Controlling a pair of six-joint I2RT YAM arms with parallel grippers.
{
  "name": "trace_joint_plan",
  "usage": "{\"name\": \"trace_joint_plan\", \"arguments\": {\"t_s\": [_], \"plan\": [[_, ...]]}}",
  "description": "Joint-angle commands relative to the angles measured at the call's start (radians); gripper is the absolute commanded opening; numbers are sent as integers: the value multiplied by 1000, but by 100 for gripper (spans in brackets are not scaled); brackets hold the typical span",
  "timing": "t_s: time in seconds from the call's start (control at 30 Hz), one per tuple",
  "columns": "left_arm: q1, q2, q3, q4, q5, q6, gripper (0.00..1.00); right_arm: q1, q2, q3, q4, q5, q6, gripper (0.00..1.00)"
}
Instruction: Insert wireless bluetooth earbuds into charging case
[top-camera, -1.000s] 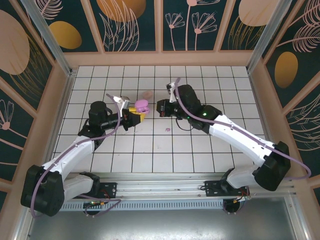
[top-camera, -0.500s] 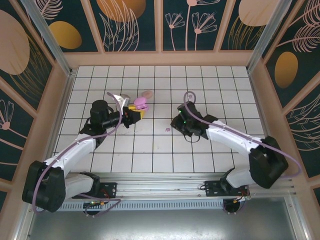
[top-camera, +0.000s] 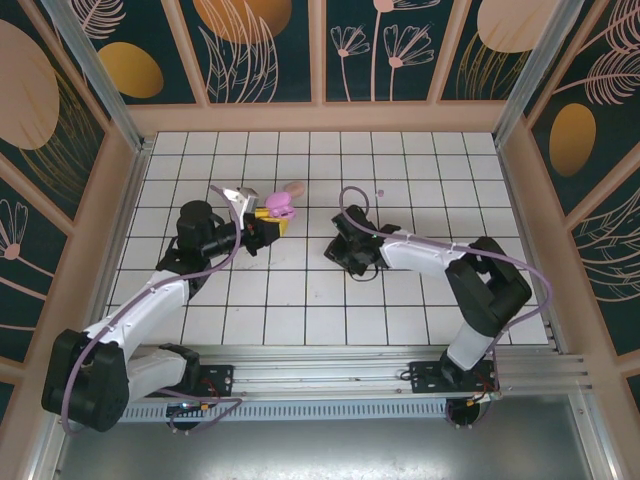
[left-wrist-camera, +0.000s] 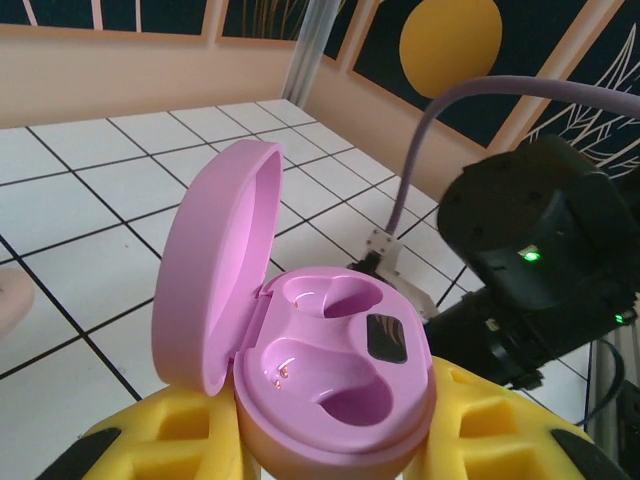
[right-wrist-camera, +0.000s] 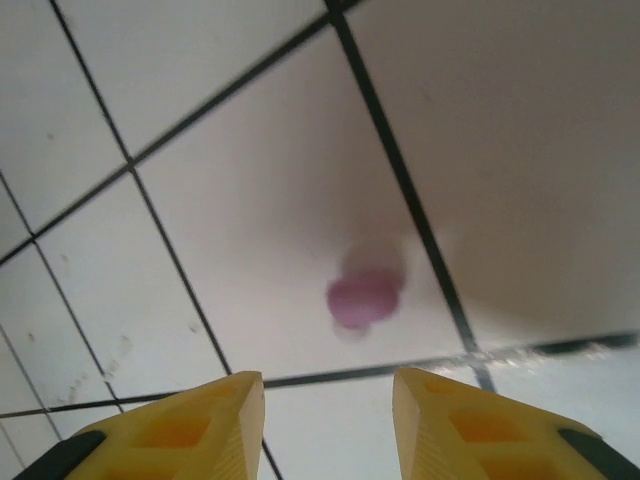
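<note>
My left gripper is shut on a lilac-pink charging case, held above the tiles. In the left wrist view this case sits between the yellow fingers with its lid hinged up and both wells empty. Low over the floor at mid-table, my right gripper points down. Its wrist view shows one small purple earbud, blurred, lying on a white tile just ahead of the open gripper, not touching either finger. Another earbud is on the tiles at the back, right of centre.
A pale peach oval case lies on the tiles just behind the held case, and its edge shows at the left wrist view's border. The right arm's dark wrist is well to the right of the held case. Wooden walls ring the tiled floor.
The right gripper left the spot beside the held case, swung down and to the front, and now hovers over the purple earbud. The left gripper kept the case and barely moved.
</note>
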Motion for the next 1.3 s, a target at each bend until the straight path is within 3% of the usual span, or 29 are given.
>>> {"name": "trace_joint_plan", "arguments": {"t_s": [0.0,0.57,1.27], "plan": [[-6,-14,2,-6,-12,28,7,-7,39,62,11,-19,-20,39],[-6,-22,4,-8,-12,26,6,36,52,41,-40,12,46,47],[-6,-30,0,-7,-9,20,6,-11,115,66,-75,42,-7,43]]}}
